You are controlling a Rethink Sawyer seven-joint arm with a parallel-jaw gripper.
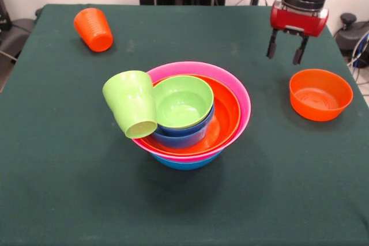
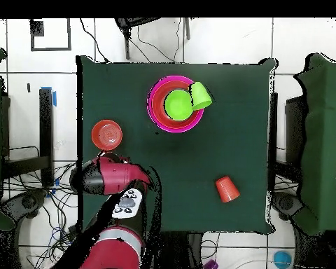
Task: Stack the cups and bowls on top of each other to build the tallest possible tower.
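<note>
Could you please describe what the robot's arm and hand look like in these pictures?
The arm has rounded red shells with black joints. In the front view it ends in a black ribbed cylinder above a glossy red block, and the hand has two slim dark fingers.

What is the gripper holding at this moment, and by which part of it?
Nothing is held. The gripper hangs open and empty in the air, above and behind the small orange bowl, apart from it.
</note>
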